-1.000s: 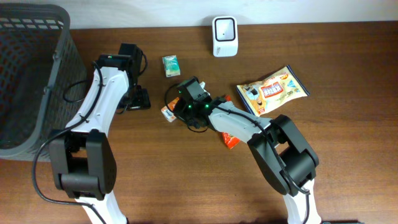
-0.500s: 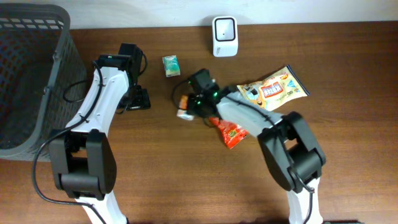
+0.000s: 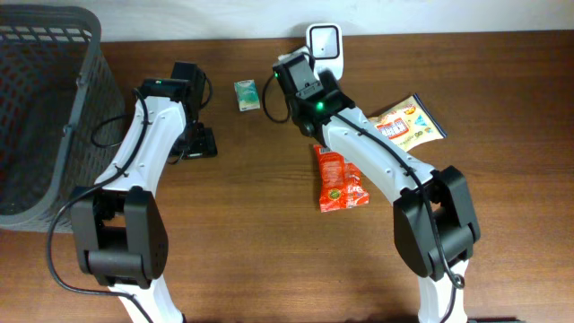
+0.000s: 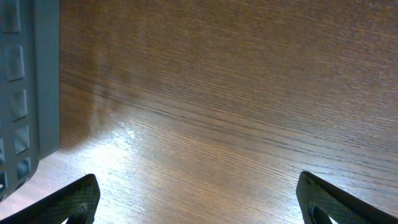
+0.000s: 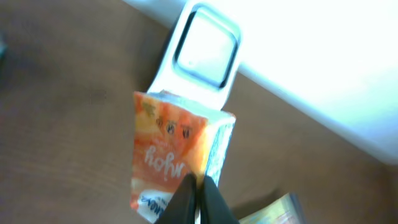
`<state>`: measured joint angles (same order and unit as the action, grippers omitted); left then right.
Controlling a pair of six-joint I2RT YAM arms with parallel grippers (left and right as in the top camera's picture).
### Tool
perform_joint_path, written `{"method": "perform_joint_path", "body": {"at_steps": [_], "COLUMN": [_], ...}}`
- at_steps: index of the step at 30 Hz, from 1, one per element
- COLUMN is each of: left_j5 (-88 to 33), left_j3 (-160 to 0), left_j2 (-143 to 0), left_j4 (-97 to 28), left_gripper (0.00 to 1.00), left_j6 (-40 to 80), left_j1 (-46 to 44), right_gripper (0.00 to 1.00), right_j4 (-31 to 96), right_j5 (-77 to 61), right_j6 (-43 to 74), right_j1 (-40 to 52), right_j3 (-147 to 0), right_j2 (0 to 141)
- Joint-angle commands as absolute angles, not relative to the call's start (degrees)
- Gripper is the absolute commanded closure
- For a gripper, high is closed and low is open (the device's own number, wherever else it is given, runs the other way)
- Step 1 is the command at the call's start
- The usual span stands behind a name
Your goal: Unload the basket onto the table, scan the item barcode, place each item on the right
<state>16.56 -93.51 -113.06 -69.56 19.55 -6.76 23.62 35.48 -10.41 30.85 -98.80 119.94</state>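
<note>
Holds a small orange carton (image 5: 165, 149) in the right pincer (image 5: 198, 186), fingertips pinched together on its lower edge, bottom centre of the right wrist frame. Presents the carton tilted, just below the white barcode scanner (image 5: 205, 46), with the carton's top overlapping the scanner's base in that view; touching or apart, cannot tell. From overhead, sits at upper centre right beside the scanner, with the carton hidden under the wrist. Hangs the left pincer (image 4: 199, 204) spread wide over bare wooden counter (image 4: 217, 93), gripping nothing, with only two dark fingertips showing at the bottom corners and a grey basket (image 4: 25, 74) along the left edge. Elsewhere on the counter: small green pack (image 3: 247, 94) left of the scanner, red snack bag (image 3: 339, 178) at centre, yellow snack bag (image 3: 404, 124) toward the right.
</note>
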Motion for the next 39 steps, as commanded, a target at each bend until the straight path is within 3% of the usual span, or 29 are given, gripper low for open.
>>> {"method": "perform_joint_path", "body": {"at_steps": [1,19,31,39], "left_j5": [17.4,17.4,17.4,17.4], "left_j3": [-93.0,-93.0,-93.0,-93.0], "left_j2": [-113.5,-113.5,-113.5,-113.5], "left_j4": [-69.5,-69.5,-69.5,-69.5], "left_gripper": [0.01,0.01,0.01,0.01], "left_j6": [20.3,20.3,20.3,20.3], "left_j1": [-6.6,-6.6,-6.6,-6.6], "right_gripper": [0.96,0.96,0.96,0.96], "right_j4": [17.2,-9.0,-14.9,-20.8], "right_j5": [41.0,31.1,27.0,47.5], "right_j6": [-24.4,-52.3,-52.1,-46.5], "right_j1": [31.0,21.5,22.3,21.7], "right_j3": [-99.7,-99.6,-99.7,-99.7], "right_j2": [118.5,128.8,130.6,130.5]}}
